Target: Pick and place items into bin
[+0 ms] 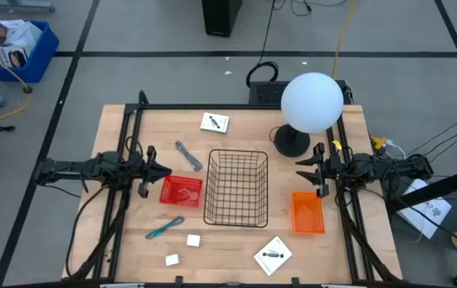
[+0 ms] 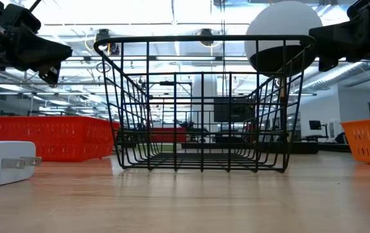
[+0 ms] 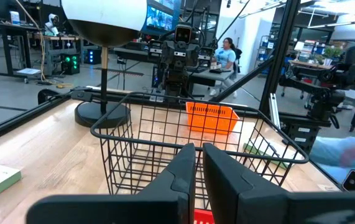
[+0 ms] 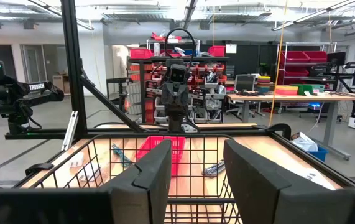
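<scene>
The items lie loose on the wooden table around a black wire bin [image 1: 236, 188]. A grey bundled cable and a white card [image 1: 214, 122] lie toward the far left. A teal bundled cable, two small white blocks [image 1: 193, 239] [image 1: 172, 259] and a second card [image 1: 273, 254] lie near the front edge. My left gripper [image 1: 166, 170] hovers left of the bin above a red tray, its fingers almost together [image 3: 199, 168]. My right gripper [image 1: 298, 170] hovers right of the bin, open [image 4: 197, 168]. Neither holds anything.
A red tray [image 1: 181, 190] sits left of the bin and an orange tray [image 1: 307, 212] sits right of it. A lamp with a white globe [image 1: 311, 102] stands at the far right, close to my right arm. A black frame [image 1: 236, 106] borders the table.
</scene>
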